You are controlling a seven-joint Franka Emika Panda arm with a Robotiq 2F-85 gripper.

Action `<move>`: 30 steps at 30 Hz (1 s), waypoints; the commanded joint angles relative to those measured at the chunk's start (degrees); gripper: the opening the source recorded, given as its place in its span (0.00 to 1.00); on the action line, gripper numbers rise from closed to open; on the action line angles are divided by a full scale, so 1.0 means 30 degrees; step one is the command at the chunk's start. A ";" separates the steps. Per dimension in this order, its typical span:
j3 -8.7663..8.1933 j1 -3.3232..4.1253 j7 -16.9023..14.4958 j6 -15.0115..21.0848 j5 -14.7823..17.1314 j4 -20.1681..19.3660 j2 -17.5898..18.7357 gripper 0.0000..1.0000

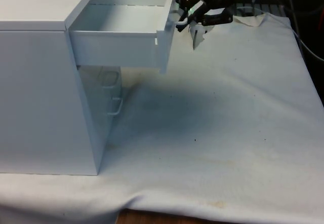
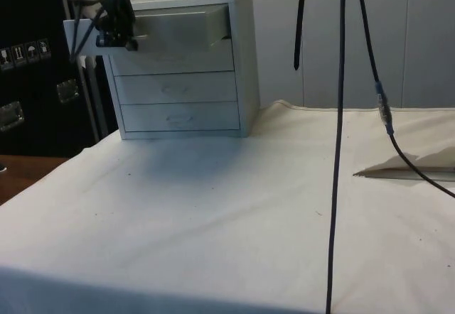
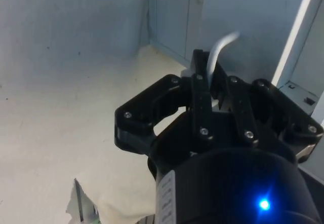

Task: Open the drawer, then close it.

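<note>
A white chest of drawers (image 1: 40,92) stands at the front view's left, and in the side view (image 2: 242,58) it faces me. Its top drawer (image 1: 116,41) is pulled far out, showing a bare inside; the side view has it (image 2: 185,26) sticking out towards the arm. My black gripper (image 1: 183,17) is at the drawer's front panel, also seen in the side view (image 2: 114,33). In the wrist view the gripper (image 3: 206,89) is shut on the drawer's thin silver handle (image 3: 223,44), which rises between the fingers.
The two lower drawers (image 2: 178,104) are shut, their handles (image 1: 115,107) below the open drawer. A black cable (image 2: 338,150) hangs across the side view. A folded piece of cloth (image 2: 405,168) lies at the cloth's edge. The white cloth (image 1: 228,112) spreads beside the chest.
</note>
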 commanded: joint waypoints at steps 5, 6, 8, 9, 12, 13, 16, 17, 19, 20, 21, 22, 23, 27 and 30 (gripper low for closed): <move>0.0115 0.0134 0.0439 -0.0688 -0.0038 0.0592 0.0325 0.00; 0.0115 0.0153 0.0458 -0.0745 -0.0038 0.0630 0.0344 0.00; 0.0115 0.0153 0.0516 -0.0783 -0.0038 0.0668 0.0382 0.00; 0.0134 0.0153 0.0535 -0.0802 -0.0038 0.0688 0.0382 0.03; 0.0229 0.0095 0.0611 -0.0955 -0.0057 0.0859 0.0401 0.17; 0.0248 0.0076 0.0630 -0.1012 -0.0057 0.0898 0.0401 0.22; 0.0286 0.0076 0.0668 -0.1070 -0.0057 0.0936 0.0420 0.43; 0.0306 0.0057 0.0668 -0.1070 -0.0057 0.0955 0.0420 0.48; 0.0306 0.0057 0.0688 -0.1089 -0.0076 0.0955 0.0401 0.53; 0.0325 0.0057 0.0688 -0.1089 -0.0095 0.0955 0.0401 0.58; 0.0344 0.0057 0.0707 -0.1089 -0.0095 0.0955 0.0382 0.65; 0.0344 0.0038 0.0707 -0.1089 -0.0095 0.0955 0.0382 0.70; 0.0363 0.0038 0.0707 -0.1089 -0.0095 0.0955 0.0382 0.74; 0.0477 0.0115 0.0898 -0.1203 -0.0019 0.1050 0.0477 0.94; 0.0764 0.0115 0.1222 -0.1318 -0.0019 0.1203 0.0535 1.00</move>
